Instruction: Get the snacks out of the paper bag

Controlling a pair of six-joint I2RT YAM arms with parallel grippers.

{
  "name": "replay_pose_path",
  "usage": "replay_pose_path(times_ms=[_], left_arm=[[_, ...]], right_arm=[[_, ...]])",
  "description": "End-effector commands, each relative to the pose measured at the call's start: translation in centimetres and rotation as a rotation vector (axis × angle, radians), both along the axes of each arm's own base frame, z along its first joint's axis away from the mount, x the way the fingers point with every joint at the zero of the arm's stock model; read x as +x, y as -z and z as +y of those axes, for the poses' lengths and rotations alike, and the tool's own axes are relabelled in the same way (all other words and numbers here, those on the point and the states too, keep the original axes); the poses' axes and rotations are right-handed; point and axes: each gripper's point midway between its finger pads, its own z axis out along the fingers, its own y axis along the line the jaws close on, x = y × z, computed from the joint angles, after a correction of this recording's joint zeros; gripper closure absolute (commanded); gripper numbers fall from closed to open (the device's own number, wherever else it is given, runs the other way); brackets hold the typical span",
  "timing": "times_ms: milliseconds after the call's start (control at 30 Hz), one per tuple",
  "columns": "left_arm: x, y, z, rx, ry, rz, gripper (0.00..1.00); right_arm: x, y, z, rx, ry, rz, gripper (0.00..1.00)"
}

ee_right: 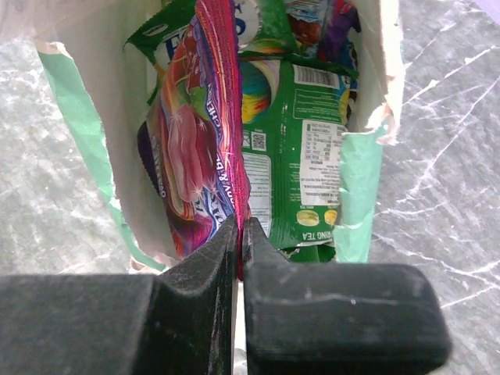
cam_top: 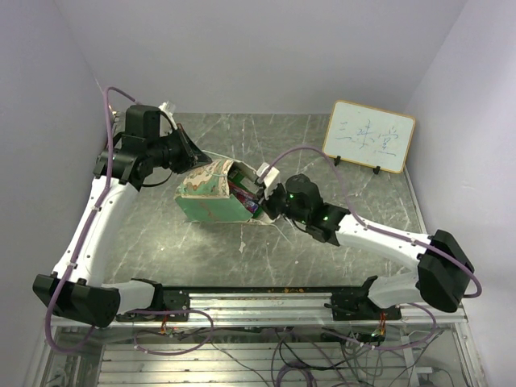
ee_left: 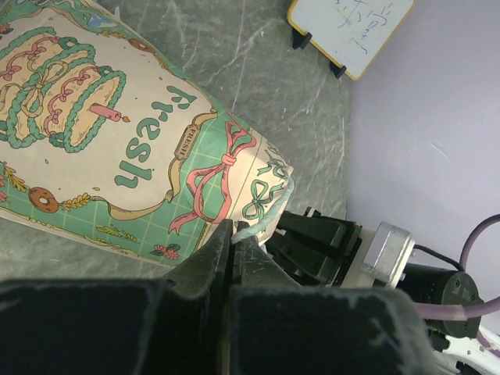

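Observation:
The mint-green paper bag lies on its side mid-table, mouth toward the right arm. In the left wrist view its printed side fills the upper left. My left gripper is shut on the bag's mint string handle at the bag's top edge. My right gripper is at the bag's mouth, shut on the edge of a pink-red snack packet. A green packet lies beside it inside the bag, with more packets behind. In the top view the right gripper meets the bag's opening.
A white framed whiteboard stands at the back right on the grey marble table; it also shows in the left wrist view. The right arm's wrist is close to the bag. Walls enclose the sides and the back.

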Motion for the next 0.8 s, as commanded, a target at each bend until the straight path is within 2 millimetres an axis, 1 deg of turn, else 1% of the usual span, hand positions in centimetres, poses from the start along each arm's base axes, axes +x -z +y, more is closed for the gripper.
replay_pose_path(times_ms=[0, 67, 133, 167, 200, 233, 300, 367, 433, 500, 633, 767], left_arm=[[0.4, -0.9, 0.1, -0.007, -0.007, -0.031, 0.93], [0.3, -0.9, 0.1, -0.010, -0.005, -0.029, 0.93], [0.3, -0.9, 0.1, -0.012, -0.005, -0.030, 0.93], [0.4, -0.8, 0.1, -0.009, -0.007, -0.030, 0.93], [0.5, -0.8, 0.1, -0.006, -0.008, -0.030, 0.93], [0.6, -0.9, 0.2, -0.006, -0.012, -0.030, 0.93], [0.7, -1.1, 0.2, -0.008, -0.017, -0.036, 0.93], [0.8, -1.4, 0.3, -0.010, -0.026, -0.047, 0.93], [1.0, -1.8, 0.6, 0.000, -0.040, -0.054, 0.93], [1.1, -2.3, 1.1, 0.012, -0.064, -0.065, 0.93], [1.4, -3.6, 2.6, 0.017, -0.124, -0.096, 0.93], [1.7, -3.9, 3.8, 0.018, -0.160, -0.106, 0.93]], right_arm=[[1.2, -2.5, -1.6, 0.069, 0.030, -0.046, 1.00], [0.6, -2.9, -1.3, 0.097, -0.015, -0.041, 1.00], [0.0, -3.3, -0.4, 0.121, -0.064, -0.024, 1.00], [-0.1, -4.3, 0.1, 0.146, -0.080, -0.023, 1.00], [-0.2, -4.7, 0.4, 0.161, -0.092, -0.009, 1.00], [-0.3, -6.1, 0.9, 0.190, -0.108, -0.012, 1.00], [-0.6, -8.3, 1.7, 0.232, -0.139, -0.006, 1.00], [-0.7, -10.5, 2.0, 0.277, -0.140, 0.010, 1.00], [-0.6, -12.9, 2.0, 0.329, -0.119, 0.015, 1.00], [-0.4, -14.5, 1.9, 0.362, -0.086, 0.031, 1.00], [0.5, -16.8, 1.5, 0.390, -0.009, 0.064, 1.00], [0.7, -19.0, 1.3, 0.392, 0.015, 0.070, 1.00]])
